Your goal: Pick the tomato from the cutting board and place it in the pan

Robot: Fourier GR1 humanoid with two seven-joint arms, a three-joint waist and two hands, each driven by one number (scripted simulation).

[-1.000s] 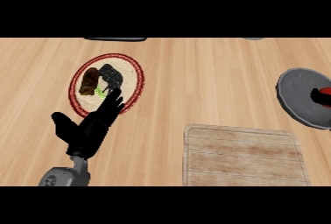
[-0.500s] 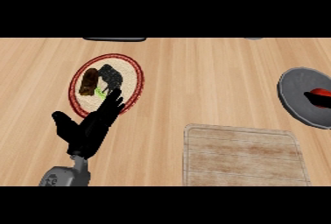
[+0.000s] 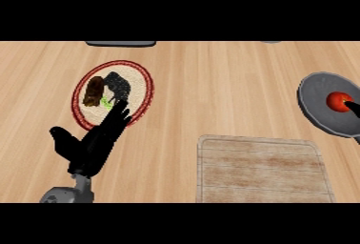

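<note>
The red tomato (image 3: 339, 99) lies inside the grey pan (image 3: 311, 106) at the right edge of the counter. Only a black sliver of my right hand (image 3: 354, 110) shows, just right of and below the tomato at the picture's edge. The wooden cutting board (image 3: 264, 169) in the lower right has nothing on it. My left hand (image 3: 94, 143) rests open at the lower left, fingers straight, their tips over the lower rim of a plate.
A red-rimmed plate (image 3: 143, 90) at the left holds dark brown and black food with a green bit. A dark flat object (image 3: 121, 43) lies at the counter's far edge. Bare wood stretches between the plate and the pan.
My right hand has drawn back to the right, mostly off the pan, uncovering the tomato that now lies in it. The left hand has stayed still.
</note>
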